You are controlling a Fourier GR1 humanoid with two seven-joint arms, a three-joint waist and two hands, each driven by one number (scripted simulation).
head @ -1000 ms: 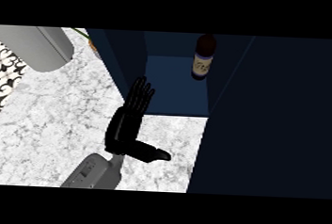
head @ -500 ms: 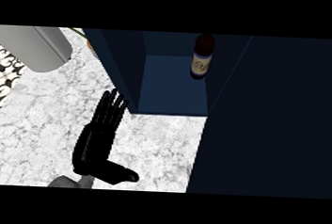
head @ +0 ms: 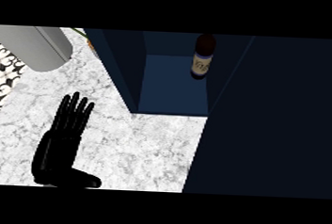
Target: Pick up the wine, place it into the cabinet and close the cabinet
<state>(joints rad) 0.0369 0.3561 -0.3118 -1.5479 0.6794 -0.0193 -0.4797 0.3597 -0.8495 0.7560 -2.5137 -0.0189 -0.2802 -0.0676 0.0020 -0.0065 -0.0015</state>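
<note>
The wine bottle (head: 203, 56) stands upright inside the dark blue cabinet (head: 174, 83), toward the back of its blue floor, with a pale label on its side. Nothing touches it. My left hand (head: 59, 147) lies over the marble counter (head: 146, 146) at the lower left, well clear of the cabinet's opening. Its fingers are straight and point up the view, its thumb sticks out to the right, and it holds nothing. The cabinet stands open toward me. My right hand does not show.
A large dark panel (head: 273, 118) fills the right side of the view beside the opening. The cabinet's left wall (head: 118, 64) slants down to the counter. A grey rounded object (head: 33, 47) sits at the top left, beside a black-and-white patterned strip (head: 0, 78).
My left hand has drawn back from the cabinet's opening, sliding down and to the left over the counter. The wine bottle has stayed where it stands.
</note>
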